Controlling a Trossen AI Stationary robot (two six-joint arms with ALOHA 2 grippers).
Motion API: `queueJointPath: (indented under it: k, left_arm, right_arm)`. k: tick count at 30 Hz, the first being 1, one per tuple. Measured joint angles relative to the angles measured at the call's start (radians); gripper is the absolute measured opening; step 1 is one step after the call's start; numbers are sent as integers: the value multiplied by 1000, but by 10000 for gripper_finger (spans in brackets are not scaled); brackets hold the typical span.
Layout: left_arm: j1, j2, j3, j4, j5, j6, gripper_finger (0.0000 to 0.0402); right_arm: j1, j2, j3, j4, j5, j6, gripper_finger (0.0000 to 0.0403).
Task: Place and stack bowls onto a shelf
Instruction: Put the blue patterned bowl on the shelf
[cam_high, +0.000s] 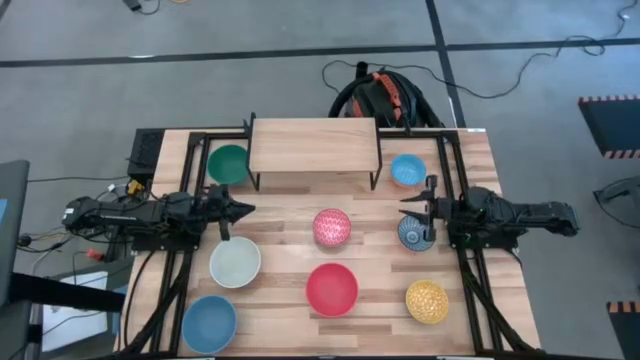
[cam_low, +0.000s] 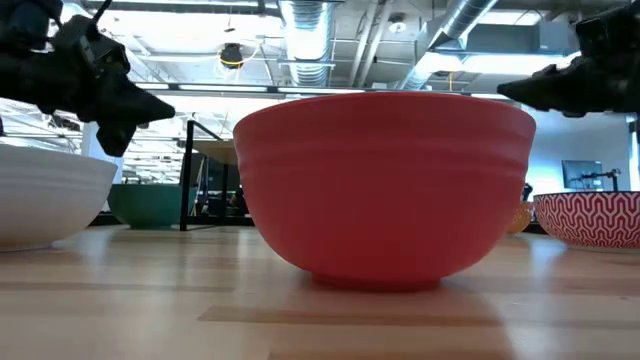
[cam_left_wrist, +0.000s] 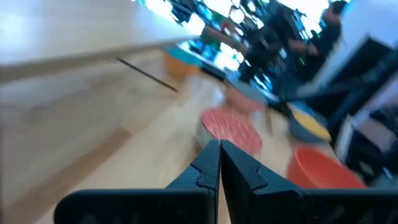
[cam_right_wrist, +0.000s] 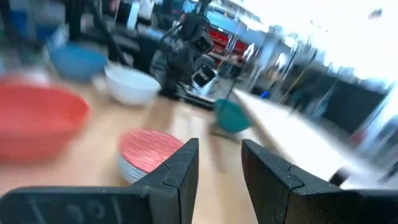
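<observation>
The wooden shelf (cam_high: 313, 143) stands bare; 8 bowls lie around it. The pink speckled bowl (cam_high: 332, 227) sits between the clenched, empty left gripper (cam_high: 243, 211) and the released right gripper (cam_high: 408, 211), which hovers over a blue patterned bowl (cam_high: 412, 235).

Overhead cam looks straight down on desk (cam_high: 290, 235); low cam sits at desk level, close to red bowl (cam_low: 385, 185); both wrist cams share pink bowl (cam_left_wrist: 231, 129).

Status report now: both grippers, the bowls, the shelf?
Left gripper shut, empty. Right gripper open, empty, beside patterned blue bowl. Shelf bare; nothing blocking.
</observation>
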Motion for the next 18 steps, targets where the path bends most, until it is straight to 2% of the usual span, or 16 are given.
queueJointPath:
  k: [2,5,10,12,15,18]
  left_arm:
    - [0,0,0,37,-62,-20,0]
    - [0,0,0,127,-180,-60,0]
    - [0,3,42,149,-277,-69,0]
    - [0,19,86,144,-304,-75,0]
    - [0,61,188,51,-336,-12,0]
    - [8,126,304,-84,-415,31,0]
  right_arm:
    - [-9,0,0,14,0,-156,148]
    - [-12,0,0,63,0,-299,148]
    - [-13,1,5,68,-14,-297,148]
    - [-13,13,7,106,-23,-188,148]
    - [-15,15,8,182,-1,1,148]
    - [-32,34,10,243,168,243,148]
